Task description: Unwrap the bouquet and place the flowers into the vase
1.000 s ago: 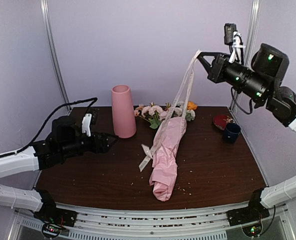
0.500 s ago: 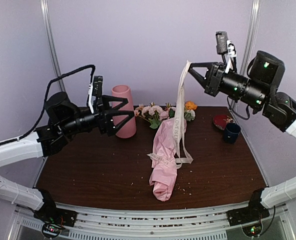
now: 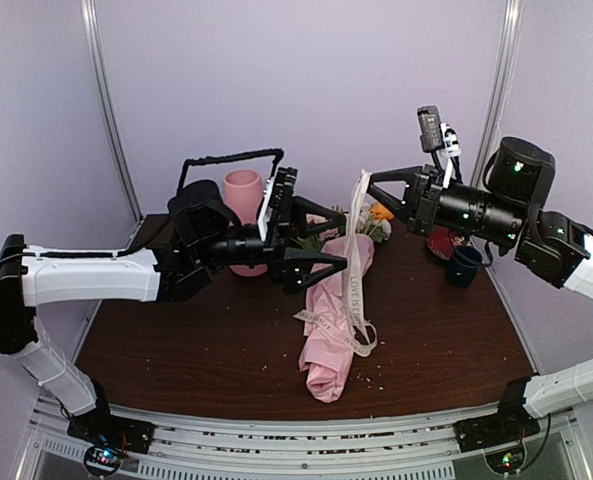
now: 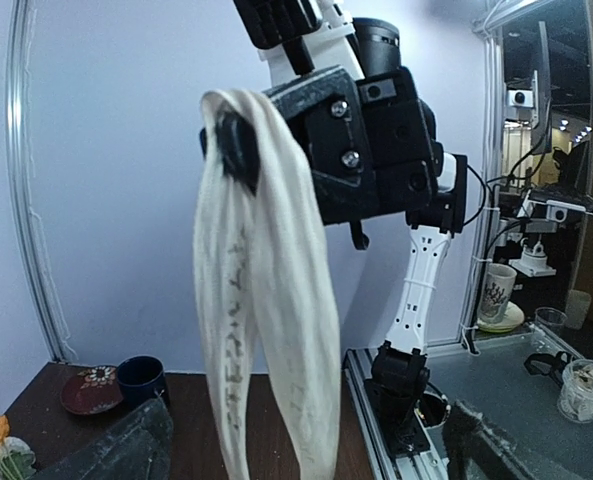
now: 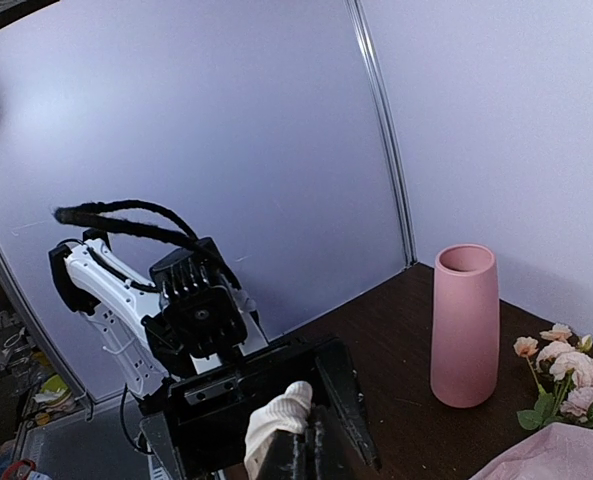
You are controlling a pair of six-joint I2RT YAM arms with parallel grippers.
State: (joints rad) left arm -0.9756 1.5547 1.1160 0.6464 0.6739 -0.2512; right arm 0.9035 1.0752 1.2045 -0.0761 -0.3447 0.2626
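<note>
in the overhead view the right gripper [image 3: 370, 180] sat just right of centre, its fingers pinched shut on the top of the cream ribbon [image 3: 357, 250]. the ribbon hung in a long loop down to the bouquet [image 3: 333, 335]. the bouquet lay on the table [image 3: 176, 340] at lower centre, wrapped in pink paper [image 3: 328, 360], bloom end toward the back wall. the ribbon's lower end was draped over the paper. i could not tell whether it was knotted round the bundle or only lying on it.

the left gripper [image 3: 342, 240] reached in from the left with its fingers spread wide and holding nothing, the tips just beside the hanging ribbon. whether they touched it i could not make out. that gripper hid most of the flowers [image 3: 380, 213], so only an orange bloom, some pale ones and a few leaves showed. the left arm covered the vase [image 3: 241, 185] except for its rim and upper wall.

the right wrist view showed the vase whole and upright at the right, with the flowers cut off by the lower right corner. in the left wrist view my own fingers [image 4: 126, 450] were only blurred dark shapes along the bottom edge.

a blue cup [image 3: 465, 266] stood at the right. the right arm left most of the red dish [image 3: 442, 243] beside it in view.
</note>
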